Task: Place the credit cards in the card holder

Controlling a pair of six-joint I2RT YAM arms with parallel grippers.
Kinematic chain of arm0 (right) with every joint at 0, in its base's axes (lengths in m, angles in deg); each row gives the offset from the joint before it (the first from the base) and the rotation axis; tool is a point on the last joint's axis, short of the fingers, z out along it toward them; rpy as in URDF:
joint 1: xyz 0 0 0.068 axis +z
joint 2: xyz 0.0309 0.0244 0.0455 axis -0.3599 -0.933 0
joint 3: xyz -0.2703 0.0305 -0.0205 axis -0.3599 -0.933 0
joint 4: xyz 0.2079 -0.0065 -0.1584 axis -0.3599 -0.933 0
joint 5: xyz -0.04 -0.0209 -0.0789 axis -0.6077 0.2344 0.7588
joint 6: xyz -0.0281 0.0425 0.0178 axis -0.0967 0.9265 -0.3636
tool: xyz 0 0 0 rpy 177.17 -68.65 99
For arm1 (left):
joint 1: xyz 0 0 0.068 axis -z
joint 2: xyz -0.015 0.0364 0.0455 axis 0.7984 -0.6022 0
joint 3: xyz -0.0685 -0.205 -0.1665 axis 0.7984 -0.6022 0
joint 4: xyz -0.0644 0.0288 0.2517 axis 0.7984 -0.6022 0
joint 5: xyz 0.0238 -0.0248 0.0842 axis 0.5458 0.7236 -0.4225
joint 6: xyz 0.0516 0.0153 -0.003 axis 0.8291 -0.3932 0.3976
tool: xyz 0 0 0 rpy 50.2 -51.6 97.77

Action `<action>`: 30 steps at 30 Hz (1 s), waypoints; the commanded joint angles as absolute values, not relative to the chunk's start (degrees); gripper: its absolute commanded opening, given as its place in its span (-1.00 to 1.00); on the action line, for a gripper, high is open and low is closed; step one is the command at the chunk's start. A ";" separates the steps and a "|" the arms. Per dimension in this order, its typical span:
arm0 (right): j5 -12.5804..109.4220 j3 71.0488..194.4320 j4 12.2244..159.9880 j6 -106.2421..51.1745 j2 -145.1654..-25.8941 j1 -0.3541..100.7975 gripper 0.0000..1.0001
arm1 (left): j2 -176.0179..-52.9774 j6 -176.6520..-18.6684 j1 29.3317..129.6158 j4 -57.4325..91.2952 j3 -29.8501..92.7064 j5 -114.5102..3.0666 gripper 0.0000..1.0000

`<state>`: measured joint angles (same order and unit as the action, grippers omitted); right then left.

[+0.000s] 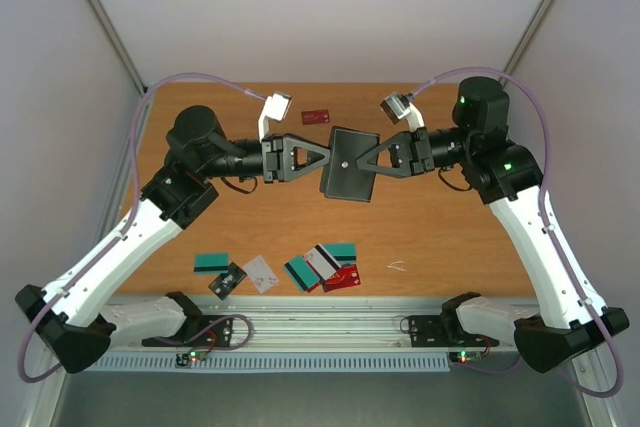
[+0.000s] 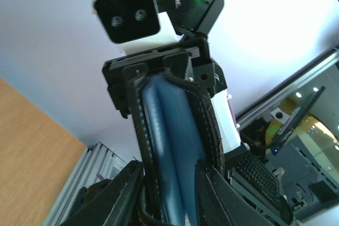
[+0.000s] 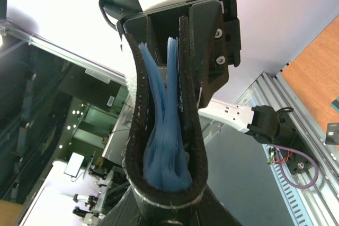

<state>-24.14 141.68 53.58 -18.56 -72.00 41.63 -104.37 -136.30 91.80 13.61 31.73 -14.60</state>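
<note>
The black card holder (image 1: 348,177) hangs in the air over the middle of the table, held from the right. My left gripper (image 1: 323,164) is closing on its left edge, my right gripper (image 1: 373,163) is shut on its right edge. In the left wrist view my left gripper (image 2: 169,165) is closing on the open edge of the card holder (image 2: 175,141), whose blue inside shows. In the right wrist view my right gripper (image 3: 168,207) pinches the folded spine of the card holder (image 3: 167,146). Several credit cards lie near the front edge: teal (image 1: 210,263), white (image 1: 262,272), red (image 1: 343,277). One red card (image 1: 316,116) lies at the back.
A small white scrap (image 1: 397,266) lies on the wood right of the cards. A metal rail (image 1: 330,332) runs along the near edge between the arm bases. Pale walls close in the table on the left, right and back.
</note>
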 commanded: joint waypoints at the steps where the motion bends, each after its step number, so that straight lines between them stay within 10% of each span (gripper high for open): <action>1: -24.21 141.39 55.32 -17.78 -72.76 42.01 -0.98 | -106.43 -141.48 91.75 23.86 31.58 -9.13 -0.45; 9: -22.90 141.44 54.90 -18.55 -73.13 42.00 -0.89 | -108.87 -144.70 91.75 26.37 32.50 -6.25 -0.99; 15: -14.71 146.14 37.38 -29.90 -75.34 40.58 0.32 | -107.71 -138.70 91.70 14.87 34.33 -11.63 -0.99; 22: -1.06 150.20 19.48 -40.28 -75.89 38.24 0.96 | -107.08 -119.27 91.72 -20.16 43.17 -36.38 -0.99; 30: 11.92 153.13 16.02 -36.87 -76.47 42.47 0.97 | -110.56 -116.26 92.32 -32.07 46.96 -52.10 -0.99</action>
<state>2.26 150.14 19.85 -37.42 -76.59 39.25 -108.63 -119.20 91.67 -25.33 44.77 -42.97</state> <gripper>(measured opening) 0.984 0.046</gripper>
